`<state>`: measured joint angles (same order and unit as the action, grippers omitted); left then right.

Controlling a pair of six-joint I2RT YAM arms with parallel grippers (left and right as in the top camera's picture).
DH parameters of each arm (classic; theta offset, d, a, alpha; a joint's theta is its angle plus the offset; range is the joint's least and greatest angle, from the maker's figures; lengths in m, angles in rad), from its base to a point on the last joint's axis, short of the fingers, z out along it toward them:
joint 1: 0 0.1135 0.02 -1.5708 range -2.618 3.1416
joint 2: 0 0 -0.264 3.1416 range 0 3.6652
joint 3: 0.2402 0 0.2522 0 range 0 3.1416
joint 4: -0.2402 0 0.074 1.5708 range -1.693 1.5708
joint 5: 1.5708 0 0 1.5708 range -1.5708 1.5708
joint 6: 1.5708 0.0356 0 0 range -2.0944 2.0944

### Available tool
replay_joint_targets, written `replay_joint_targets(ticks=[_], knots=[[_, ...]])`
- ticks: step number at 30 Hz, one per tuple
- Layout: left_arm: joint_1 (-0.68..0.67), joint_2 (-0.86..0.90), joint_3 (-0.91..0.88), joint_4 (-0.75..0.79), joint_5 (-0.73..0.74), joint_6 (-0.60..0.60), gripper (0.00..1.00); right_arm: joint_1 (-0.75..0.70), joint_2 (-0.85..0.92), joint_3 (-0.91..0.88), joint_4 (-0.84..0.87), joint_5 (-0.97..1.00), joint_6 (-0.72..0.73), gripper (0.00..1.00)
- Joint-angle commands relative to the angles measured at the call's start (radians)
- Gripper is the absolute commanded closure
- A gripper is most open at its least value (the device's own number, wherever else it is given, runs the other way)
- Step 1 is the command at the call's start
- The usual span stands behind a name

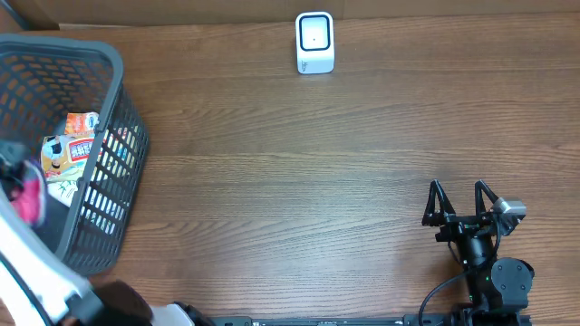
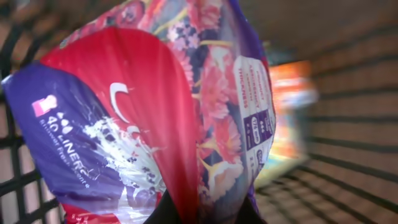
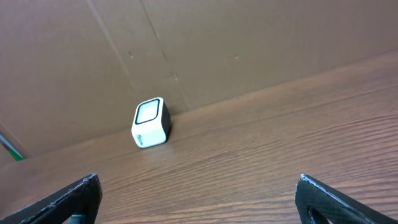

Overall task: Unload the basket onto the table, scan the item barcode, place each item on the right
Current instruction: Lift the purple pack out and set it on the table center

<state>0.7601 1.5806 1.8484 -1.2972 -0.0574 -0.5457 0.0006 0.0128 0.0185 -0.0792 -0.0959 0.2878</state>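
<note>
The left gripper (image 2: 200, 214) is clamped on a floral 40-liner pack (image 2: 155, 118) inside the mesh basket (image 1: 111, 109) at 9 o'clock, apparently mid-pickup; next, the pack's barcode must face the scanner (image 1: 314, 43) at 12 o'clock, while the right gripper (image 1: 460, 201) rests at 4 o'clock, fingers apart.

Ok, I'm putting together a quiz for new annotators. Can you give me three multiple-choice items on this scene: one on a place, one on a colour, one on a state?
1. Where on the table is the scanner?
A. near edge
B. far edge, about centre
C. left edge

2. What colour is the basket?
A. dark grey
B. white
C. red

3. How is the right end effector?
A. shut on a packet
B. open, holding nothing
C. shut on nothing

Answers:
1. B, the overhead view shows it against the back wall.
2. A, its mesh walls are dark grey.
3. B, only bare wood shows between its spread fingers.
</note>
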Motion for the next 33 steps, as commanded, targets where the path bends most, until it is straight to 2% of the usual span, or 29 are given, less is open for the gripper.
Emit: replay_joint_targets(ticks=[1, 2, 3, 4, 5, 7, 9, 16, 21, 25, 33], knots=[[-0.002, -0.080, 0.114, -0.005, 0.425, 0.153, 0.96, 0.004, -0.008, -0.011, 0.004, 0.009, 0.000, 0.00], [-0.002, -0.095, 0.130, 0.000, 0.568, 0.194, 0.96, 0.004, -0.008, -0.011, 0.004, 0.009, 0.000, 0.00], [-0.007, -0.114, 0.140, 0.013, 0.791, 0.254, 0.96, 0.004, -0.008, -0.011, 0.004, 0.009, 0.000, 0.00], [-0.010, -0.121, 0.140, 0.019, 0.864, 0.273, 0.96, 0.004, -0.008, -0.011, 0.004, 0.009, 0.000, 0.00], [-0.018, -0.132, 0.140, 0.030, 1.015, 0.312, 0.96, 0.004, -0.008, -0.011, 0.004, 0.009, 0.000, 0.00], [-0.044, -0.142, 0.139, 0.032, 1.216, 0.370, 0.96, 0.004, -0.008, -0.011, 0.004, 0.009, 0.000, 0.00], [-0.089, -0.142, 0.136, 0.011, 1.355, 0.444, 0.96, 0.004, -0.008, -0.011, 0.004, 0.009, 0.000, 0.00], [-0.365, -0.141, -0.039, -0.085, 1.506, 0.763, 0.96, 0.004, -0.008, -0.011, 0.004, 0.009, 0.000, 0.00], [-0.568, -0.136, -0.267, -0.060, 1.511, 0.925, 0.96, 0.004, -0.008, -0.011, 0.004, 0.009, 0.000, 0.00], [-0.658, -0.120, -0.484, 0.059, 1.526, 0.965, 0.96, 0.004, -0.008, -0.011, 0.004, 0.009, 0.000, 0.00], [-0.664, 0.007, -0.822, 0.298, 1.545, 0.965, 0.95, 0.004, -0.008, -0.011, 0.004, 0.009, 0.000, 0.00]])
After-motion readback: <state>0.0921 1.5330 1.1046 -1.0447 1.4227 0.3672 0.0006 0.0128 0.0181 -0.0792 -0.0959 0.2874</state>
